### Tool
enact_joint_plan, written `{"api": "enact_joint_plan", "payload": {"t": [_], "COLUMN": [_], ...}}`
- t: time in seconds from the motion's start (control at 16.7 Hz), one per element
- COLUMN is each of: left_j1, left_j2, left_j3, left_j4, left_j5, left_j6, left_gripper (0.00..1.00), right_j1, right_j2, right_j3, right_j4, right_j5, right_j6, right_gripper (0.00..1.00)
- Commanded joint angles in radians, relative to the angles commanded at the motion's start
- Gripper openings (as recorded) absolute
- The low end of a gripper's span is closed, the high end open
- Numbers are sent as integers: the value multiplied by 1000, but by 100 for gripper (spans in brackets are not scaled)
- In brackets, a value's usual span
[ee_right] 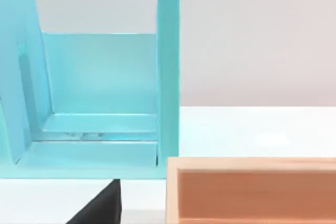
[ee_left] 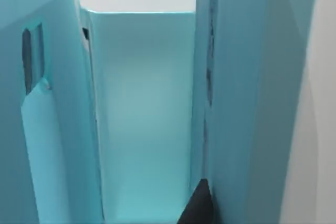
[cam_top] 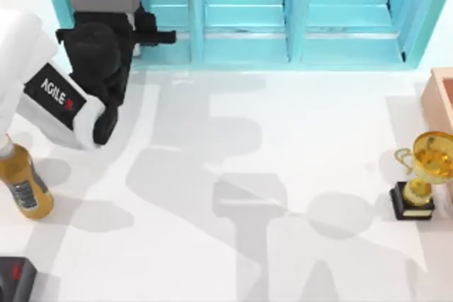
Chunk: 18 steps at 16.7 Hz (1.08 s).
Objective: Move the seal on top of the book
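The seal and the book are out of view. My left gripper is at the table's back left, right against the front of the turquoise shelf unit. The left wrist view looks into one of the shelf unit's compartments, with a dark part of the left gripper at the picture's edge. In the right wrist view a dark part of the right gripper shows, beside an open tan box and in front of the shelf unit's end compartment.
An amber bottle stands at the left edge. A gold trophy on a black base stands at the right. The tan box sits at the right edge behind it. A dark object lies at the front left corner.
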Motion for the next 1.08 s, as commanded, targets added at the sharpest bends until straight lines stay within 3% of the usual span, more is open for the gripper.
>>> {"api": "enact_joint_plan", "payload": {"t": [0.3, 0.84, 1.08], "left_j1": [-43, -138, -177], "left_j2": [-157, -903, -1129], "left_j3": [-95, -432, -526], "left_j4": [-107, -489, -601], "left_j5": [-16, -148, -195], "left_j6": [-6, 8, 8], "left_gripper": [0, 0, 0], "right_j1": [0, 0, 0], "right_j2": [0, 0, 0], "right_j3": [0, 0, 0], "right_j4": [0, 0, 0], "right_j5": [0, 0, 0], "right_j6": [0, 0, 0], "right_gripper": [100, 100, 100]}}
